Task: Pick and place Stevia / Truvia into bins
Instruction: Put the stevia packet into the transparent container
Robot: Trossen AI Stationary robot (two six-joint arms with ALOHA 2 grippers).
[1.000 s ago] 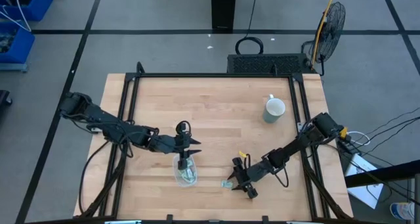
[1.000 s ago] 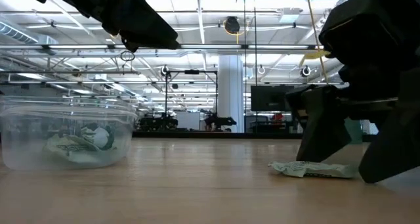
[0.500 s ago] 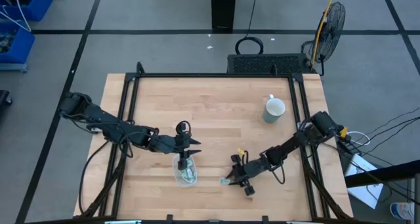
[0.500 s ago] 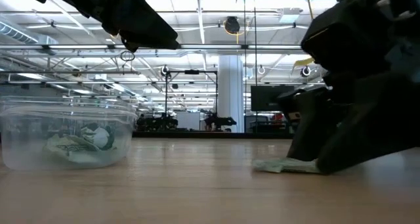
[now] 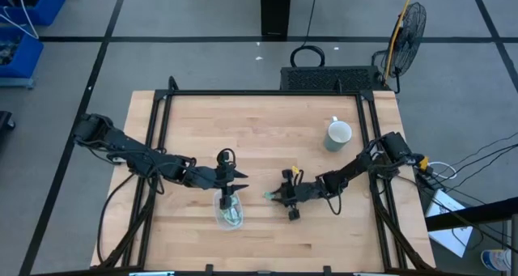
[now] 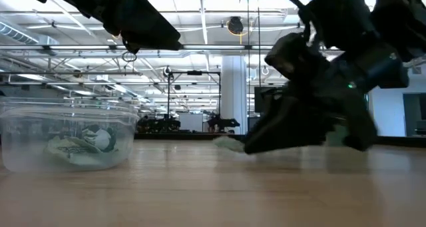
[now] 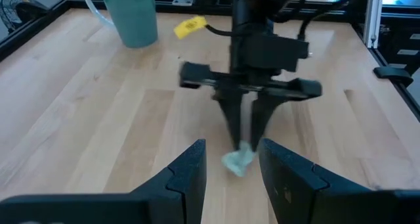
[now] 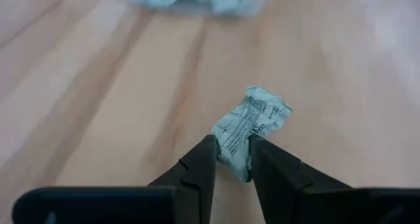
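My right gripper (image 5: 277,195) grips a crumpled pale green-and-white paper sweetener packet (image 8: 250,127) between its two dark fingertips, pinched by one end, the rest jutting forward. It is being slid along the light wooden table (image 5: 267,138), well short of the clear, round-cornered plastic bin (image 5: 229,212), which already holds several packets (image 6: 83,144). From the low view I judge the packet still down on the boards, though that angle is partly blocked by the arm. My left gripper (image 5: 236,177) hangs just above the bin's rim, jaws parted and holding nothing; the left wrist view looks out between them at the oncoming right arm. A teal mug (image 5: 338,133) stands well apart, near the table's far right side.

The risks, as I read them: the pinch is on the packet's edge only, so a quick swing could shake it loose onto the table. The left gripper also sits beside the drop spot, and the two arms could meet over the bin unless one yields.
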